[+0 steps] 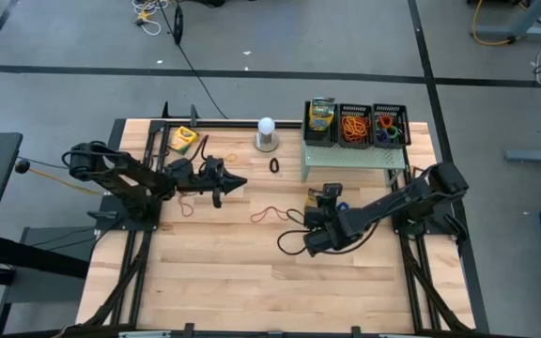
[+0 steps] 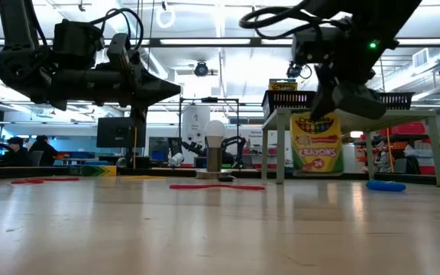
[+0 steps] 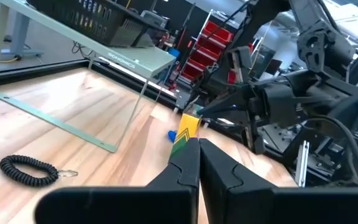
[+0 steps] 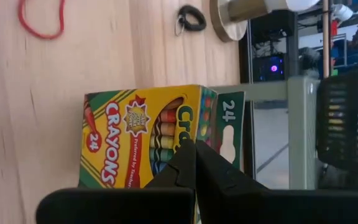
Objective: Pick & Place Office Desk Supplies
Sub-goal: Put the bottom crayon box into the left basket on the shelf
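From the right gripper (image 4: pixel 196 163), the crayon box (image 4: pixel 148 137) hangs upright just above the tabletop (image 1: pixel 224 272). Its fingers (image 4: pixel 179 168) are clenched shut on the thin top edge of the box.

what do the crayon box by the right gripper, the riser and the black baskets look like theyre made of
Crayon box: looks like printed cardboard with a slight sheen; folded edges and colour print show.
Riser: seems painted metal, pale green and matte; its thin straight legs suggest that.
Black baskets: apparently moulded plastic with slotted holes; the fine grid shows in the right wrist view.
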